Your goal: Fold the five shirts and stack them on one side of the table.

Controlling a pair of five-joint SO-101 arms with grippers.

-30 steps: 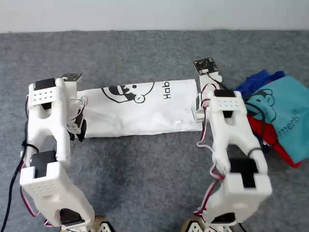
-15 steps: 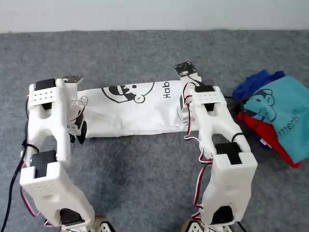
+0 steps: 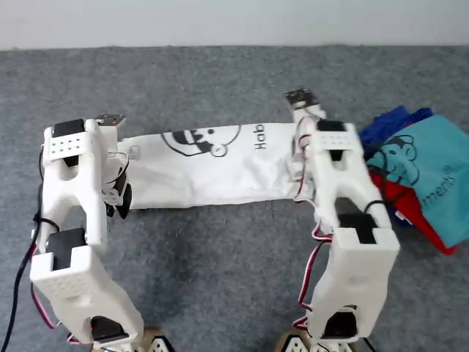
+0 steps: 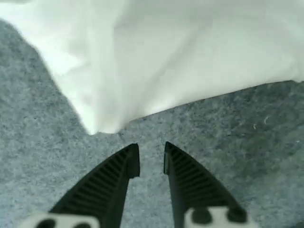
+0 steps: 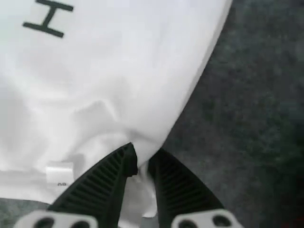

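The white shirt (image 3: 212, 165), a long folded strip across the middle of the table (image 3: 220, 264), looks light and limp, best taken at its end corners: the right gripper (image 5: 141, 164) pinches one end's edge, the left gripper (image 4: 152, 159) hangs slightly parted and empty beside the other.

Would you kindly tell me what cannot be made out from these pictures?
- High view: the white shirt's right end, covered by the right arm.
- High view: its left end, partly under the left arm.
- High view: how many shirts lie under the teal shirt, itself cut by the picture's edge.
- Right wrist view: the white shirt's print, cut off by the edge.
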